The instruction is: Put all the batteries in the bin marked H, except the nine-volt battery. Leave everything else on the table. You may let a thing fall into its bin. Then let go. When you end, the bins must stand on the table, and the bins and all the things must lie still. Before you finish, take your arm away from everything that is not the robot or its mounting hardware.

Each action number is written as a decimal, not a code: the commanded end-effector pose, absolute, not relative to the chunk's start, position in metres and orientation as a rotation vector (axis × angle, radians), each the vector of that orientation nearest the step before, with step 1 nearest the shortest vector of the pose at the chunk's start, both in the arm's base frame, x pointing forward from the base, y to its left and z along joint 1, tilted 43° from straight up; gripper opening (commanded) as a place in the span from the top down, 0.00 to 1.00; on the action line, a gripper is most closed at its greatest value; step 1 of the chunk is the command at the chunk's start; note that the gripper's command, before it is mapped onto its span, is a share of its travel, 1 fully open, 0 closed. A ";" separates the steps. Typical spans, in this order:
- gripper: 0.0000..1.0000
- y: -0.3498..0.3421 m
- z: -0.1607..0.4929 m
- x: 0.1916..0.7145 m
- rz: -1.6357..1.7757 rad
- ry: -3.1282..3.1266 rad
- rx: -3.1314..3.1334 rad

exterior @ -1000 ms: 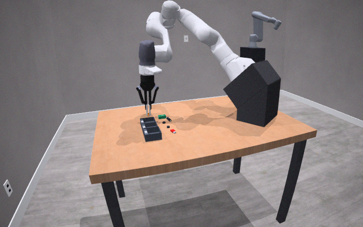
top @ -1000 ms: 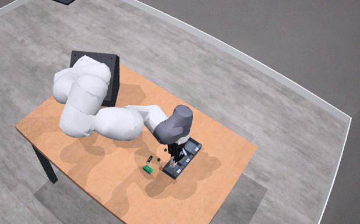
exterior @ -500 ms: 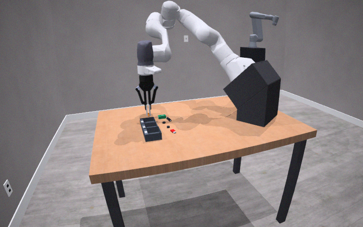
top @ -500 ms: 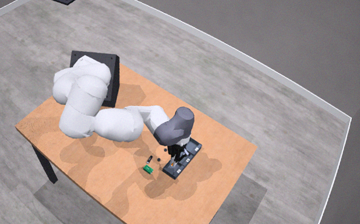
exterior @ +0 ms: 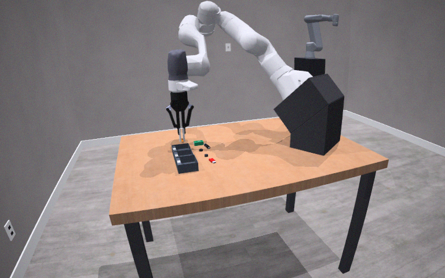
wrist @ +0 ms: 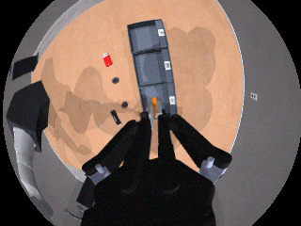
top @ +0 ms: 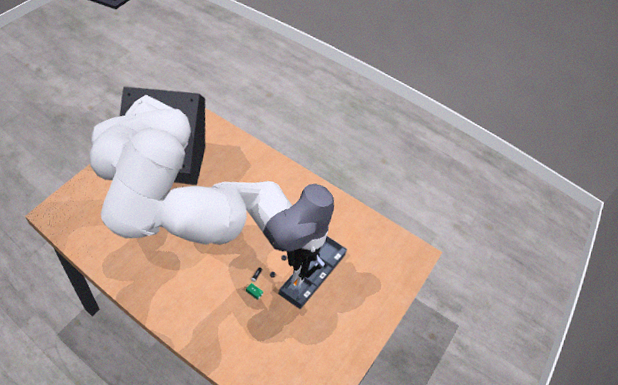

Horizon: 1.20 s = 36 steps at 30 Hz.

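- Hovering above the row of bins (top: 289, 299) (exterior: 188, 168) (wrist: 151, 68), the gripper (top: 296, 282) (exterior: 182, 139) (wrist: 155, 106) in the top view is nearly closed on a small orange piece (top: 296, 283) (exterior: 182, 141) (wrist: 154, 104); a black cylinder (top: 257, 272) (exterior: 207, 146) (wrist: 116, 118), perhaps a battery, lies on the table (top: 331, 348) (exterior: 243, 176) (wrist: 80, 61) near a green block (top: 254, 290) (exterior: 198, 142).
- Exterior: the orange piece sits between the fingertips; two dark discs (top: 283, 257) (exterior: 205, 155) (wrist: 116, 80) and a red stick (exterior: 212, 160) (wrist: 107, 60) lie beside the bins.
- Wrist: the piece shows over an end bin; its label is unreadable.
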<state>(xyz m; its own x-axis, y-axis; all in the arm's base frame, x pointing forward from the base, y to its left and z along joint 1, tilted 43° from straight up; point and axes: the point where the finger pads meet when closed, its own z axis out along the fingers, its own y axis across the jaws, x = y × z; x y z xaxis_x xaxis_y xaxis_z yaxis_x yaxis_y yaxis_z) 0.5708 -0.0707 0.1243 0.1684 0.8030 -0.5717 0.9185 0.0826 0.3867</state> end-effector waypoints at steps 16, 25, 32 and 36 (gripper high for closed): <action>0.97 -0.087 0.104 0.581 -0.213 1.661 1.723; 0.97 -0.096 0.094 0.586 -0.213 1.661 1.723; 0.97 -0.098 0.093 0.588 -0.213 1.661 1.723; 0.97 -0.098 0.093 0.588 -0.213 1.661 1.723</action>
